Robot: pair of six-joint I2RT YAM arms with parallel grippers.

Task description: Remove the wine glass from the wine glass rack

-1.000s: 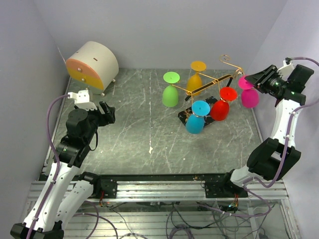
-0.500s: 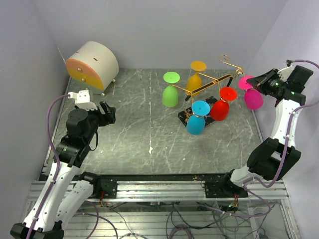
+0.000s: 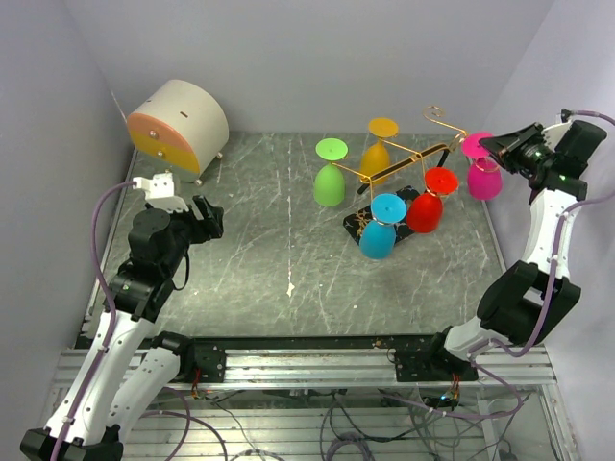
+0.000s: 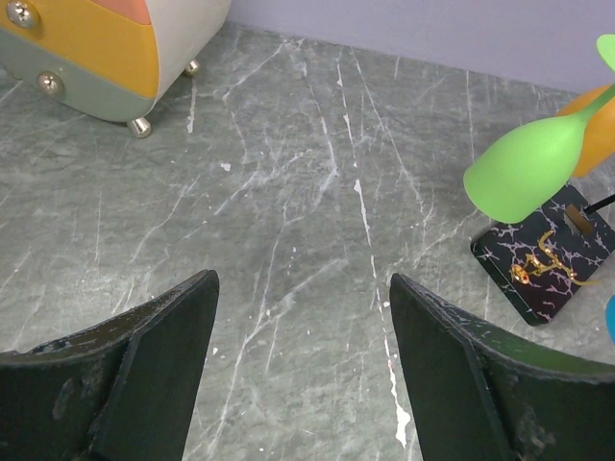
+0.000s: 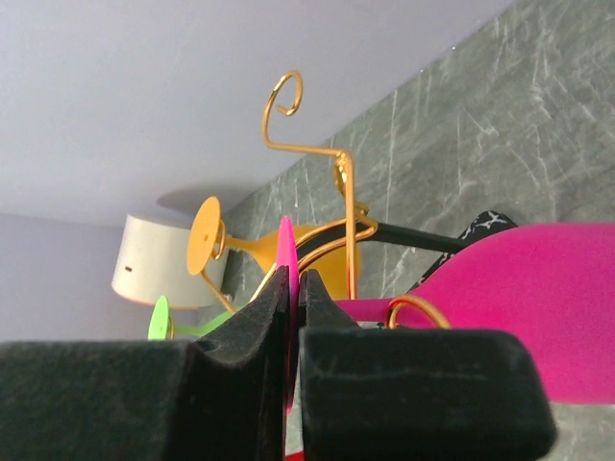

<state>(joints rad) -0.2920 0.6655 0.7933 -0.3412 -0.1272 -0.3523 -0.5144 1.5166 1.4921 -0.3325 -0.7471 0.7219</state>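
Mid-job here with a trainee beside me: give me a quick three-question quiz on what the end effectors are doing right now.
1. True or false: the left end effector is open and holds nothing.
2. Which glass is the right end effector shut on? A blue glass; B pink glass; C green glass.
3. Fill in: that glass is gripped by its flat round ____.
Key: 1 true; 2 B; 3 foot.
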